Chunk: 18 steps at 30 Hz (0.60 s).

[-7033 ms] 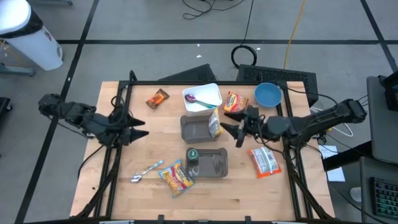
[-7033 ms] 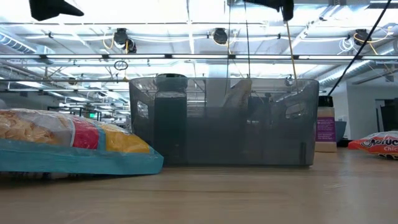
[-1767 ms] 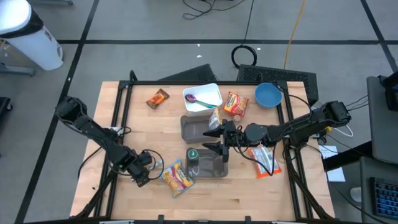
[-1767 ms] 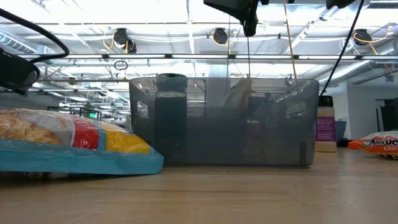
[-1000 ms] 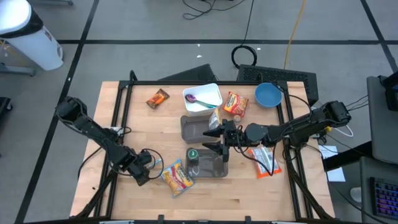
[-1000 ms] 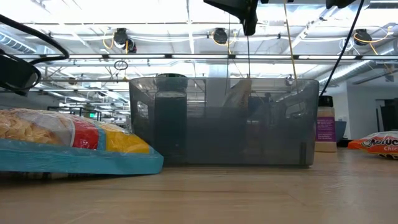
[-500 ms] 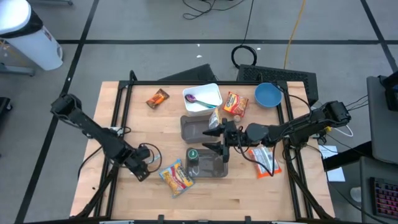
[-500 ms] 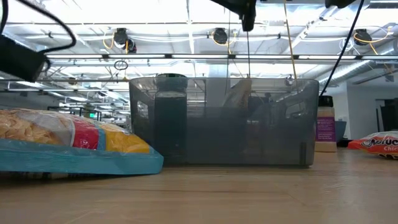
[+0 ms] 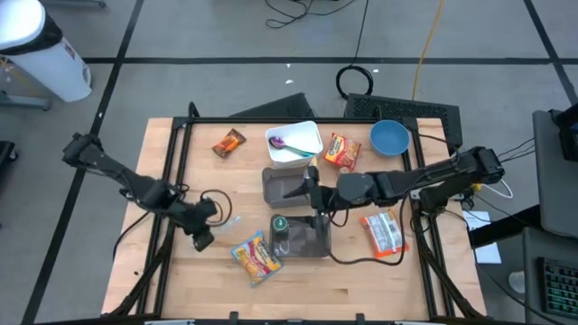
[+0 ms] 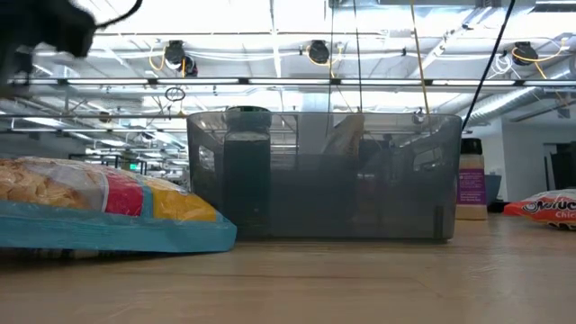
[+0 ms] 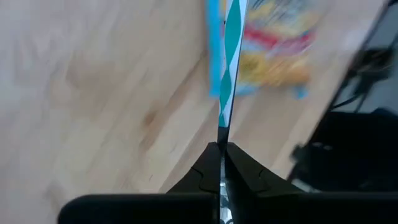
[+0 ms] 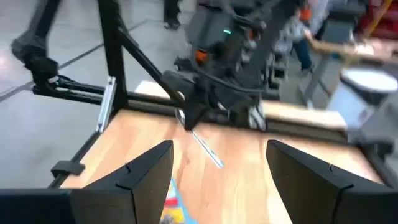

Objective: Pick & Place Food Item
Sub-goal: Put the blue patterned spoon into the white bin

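My left gripper (image 9: 215, 218) hangs over the table's left half, shut on a spoon (image 11: 227, 74) with a teal-and-white handle. The right wrist view also shows that spoon (image 12: 203, 145) sticking out of it. Below and ahead lies a blue-edged snack bag (image 9: 256, 257), flat on the wood. My right gripper (image 9: 313, 197) hovers open above the two grey containers (image 9: 305, 237) at mid-table, with nothing between its fingers (image 12: 149, 171). My left gripper pinches the spoon between its two fingers at the handle's near end (image 11: 222, 142). The fingers come from the table's left and lie along the spoon. The striped handle sticks straight out ahead of the fingertips. The spoon is lifted clear of the table.
A white tub (image 9: 293, 142) with a purple spoon, an orange packet (image 9: 341, 149), a blue bowl (image 9: 389, 137) and a brown packet (image 9: 228, 142) line the far side. Another orange packet (image 9: 385, 233) lies at the right. The near grey container holds a dark round thing with a green mark (image 9: 280, 224).
My left gripper has gone down and toward the table's near edge, closer to the snack bag, and shut on the spoon; the spoon has left the table. My right gripper has turned above the grey containers and gone sideways out of the low view.
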Available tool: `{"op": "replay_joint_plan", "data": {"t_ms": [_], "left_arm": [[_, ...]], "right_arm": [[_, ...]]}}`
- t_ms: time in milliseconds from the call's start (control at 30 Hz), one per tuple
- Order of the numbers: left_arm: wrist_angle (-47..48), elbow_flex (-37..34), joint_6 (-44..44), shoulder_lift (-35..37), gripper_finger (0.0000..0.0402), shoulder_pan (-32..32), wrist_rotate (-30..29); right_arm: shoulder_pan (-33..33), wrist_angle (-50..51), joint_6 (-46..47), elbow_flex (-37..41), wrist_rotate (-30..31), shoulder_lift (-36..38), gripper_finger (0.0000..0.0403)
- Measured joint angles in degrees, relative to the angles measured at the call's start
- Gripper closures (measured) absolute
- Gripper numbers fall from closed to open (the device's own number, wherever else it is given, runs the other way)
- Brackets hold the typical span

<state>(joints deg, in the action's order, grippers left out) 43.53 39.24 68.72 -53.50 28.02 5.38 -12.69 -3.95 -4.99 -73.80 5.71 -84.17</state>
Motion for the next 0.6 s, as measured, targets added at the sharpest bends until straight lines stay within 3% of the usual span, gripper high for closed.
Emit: {"op": "replay_joint_plan", "data": {"t_ms": [233,600], "left_arm": [[4.54,11.56,-10.74,-0.68,0.0396,-7.56,1.61],[8.98,25.06,-23.91,-12.18,0.0396,-20.78,21.56]], "right_arm": [[1.27,-0.85,-3.65,-1.06,-3.28,-3.21,0.0149],[1.38,-1.47,-7.92,-1.03,-3.88,-5.83,0.0149]]}}
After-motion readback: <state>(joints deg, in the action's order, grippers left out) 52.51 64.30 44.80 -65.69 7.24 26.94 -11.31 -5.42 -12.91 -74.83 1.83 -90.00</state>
